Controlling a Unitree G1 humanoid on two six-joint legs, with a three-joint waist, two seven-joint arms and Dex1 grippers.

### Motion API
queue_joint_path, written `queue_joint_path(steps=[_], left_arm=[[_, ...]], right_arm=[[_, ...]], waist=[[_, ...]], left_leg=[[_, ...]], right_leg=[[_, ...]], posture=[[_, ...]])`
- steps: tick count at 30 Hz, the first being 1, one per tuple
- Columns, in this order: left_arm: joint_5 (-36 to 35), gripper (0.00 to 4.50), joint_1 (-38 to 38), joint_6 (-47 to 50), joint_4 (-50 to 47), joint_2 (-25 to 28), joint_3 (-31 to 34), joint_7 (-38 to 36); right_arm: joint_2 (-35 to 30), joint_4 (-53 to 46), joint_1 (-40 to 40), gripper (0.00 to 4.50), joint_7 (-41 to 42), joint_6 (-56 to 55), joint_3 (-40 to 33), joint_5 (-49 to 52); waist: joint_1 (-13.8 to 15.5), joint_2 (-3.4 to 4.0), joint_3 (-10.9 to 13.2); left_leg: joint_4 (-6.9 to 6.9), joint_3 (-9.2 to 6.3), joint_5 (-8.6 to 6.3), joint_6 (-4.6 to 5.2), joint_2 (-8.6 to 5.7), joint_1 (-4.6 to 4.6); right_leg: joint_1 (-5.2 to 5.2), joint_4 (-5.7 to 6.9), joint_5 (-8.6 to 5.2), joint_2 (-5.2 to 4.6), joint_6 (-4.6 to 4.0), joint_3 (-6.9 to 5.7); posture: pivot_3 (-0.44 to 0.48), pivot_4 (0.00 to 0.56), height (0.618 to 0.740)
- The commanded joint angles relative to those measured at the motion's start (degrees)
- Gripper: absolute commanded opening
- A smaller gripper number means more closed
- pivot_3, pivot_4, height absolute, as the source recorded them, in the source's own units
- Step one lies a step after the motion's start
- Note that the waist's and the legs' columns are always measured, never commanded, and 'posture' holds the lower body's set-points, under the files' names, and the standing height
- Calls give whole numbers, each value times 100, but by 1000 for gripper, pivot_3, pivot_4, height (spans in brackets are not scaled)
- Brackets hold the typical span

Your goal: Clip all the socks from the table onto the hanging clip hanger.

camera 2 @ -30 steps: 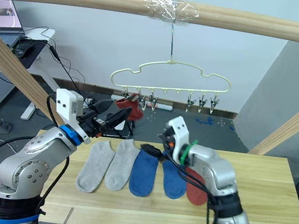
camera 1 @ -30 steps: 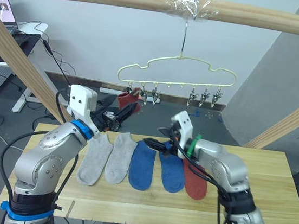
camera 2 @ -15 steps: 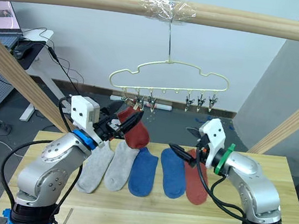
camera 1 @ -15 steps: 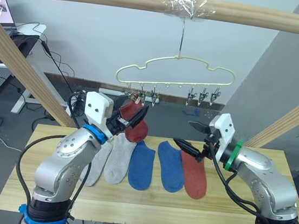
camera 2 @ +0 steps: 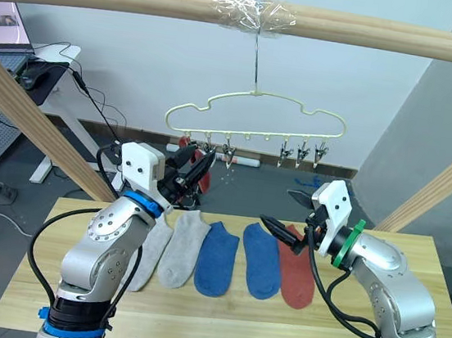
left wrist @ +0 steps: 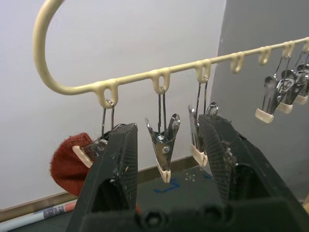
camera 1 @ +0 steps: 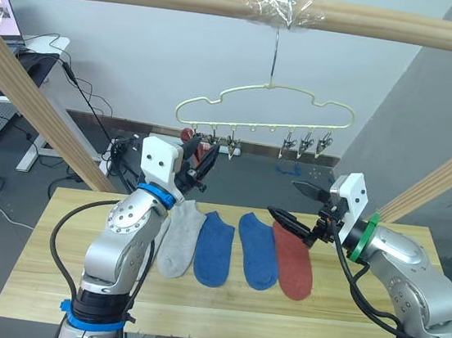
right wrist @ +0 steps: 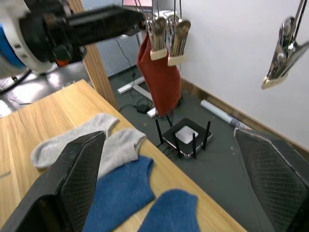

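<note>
The left gripper (camera 1: 200,154) is up at the hanger (camera 1: 266,112), fingers part open around the clips, gripping nothing, and one red sock (right wrist: 159,79) hangs from the end clip just beside it, so that one looks done. The right gripper (camera 1: 298,205) hovers above the table (camera 1: 407,307) near the far end of the row, jaws gaping and empty. Down on the wood lie five more, toes toward the robot: two grey socks (camera 1: 181,228), partly behind the left arm, then two blue socks (camera 1: 237,249), then the other red sock (camera 1: 292,260) at the right end, edges touching or nearly so. These look like soft, light knit, floppy, nothing to break, likely to sag and fold once lifted, so I'd pinch at the cuff, the end nearest the hanger, and pinch firmly, because thin fabric lying flat can slip out from between hard fingers. The red one sits closest under the right gripper
</note>
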Motion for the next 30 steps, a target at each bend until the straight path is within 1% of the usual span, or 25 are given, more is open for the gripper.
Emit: queue_joint_path(steps=[1, 5, 14, 19, 24, 30], left_arm=[[94, 2199, -29, -206, -33, -118, -74, 8], [137, 2199, -2, -243, -28, -238, -81, 16], [164, 2199, 329, -169, -461, -266, -150, 44], [212, 2199, 420, -160, -525, -297, -227, 57], [319, 2199, 350, -294, -258, -354, -318, 28], [434, 2199, 150, -530, 206, -537, -279, 73]], right_arm=[[-20, -240, -133, 4500, -18, -52, -149, 214], [-26, -257, -246, 4500, -62, -11, -170, 308], [-76, -300, -255, 4500, -122, -6, -145, 421], [-91, -299, -254, 4500, -135, -14, -138, 456], [-97, -280, -296, 4500, -172, -18, -113, 437], [-118, -311, -345, 4500, -235, 24, -151, 455]], waist=[[0, 0, 0], [-2, 0, 0], [-1, 1, -2], [0, 2, -3], [-3, 2, -3], [-7, 3, -4]], left_leg=[[0, 0, 0, 0, 0, 0], [2, 0, 0, 0, 0, 1], [2, 1, 1, 0, 0, 0], [5, 2, 3, 2, 0, 1], [6, 4, 4, 4, 0, 1], [8, 7, 6, 7, 0, 1]], right_leg=[[0, 0, 0, 0, 0, 0], [1, 2, 1, 0, 1, 0], [1, 2, 1, 0, 2, 0], [2, 3, 5, -1, 3, 1], [3, 3, 7, 0, 3, 1], [3, 4, 10, 0, 3, 1]], posture=[[-52, 190, 740], [-57, 186, 740], [-52, 181, 740], [-52, 181, 740], [-66, 180, 740], [-84, 183, 740]])
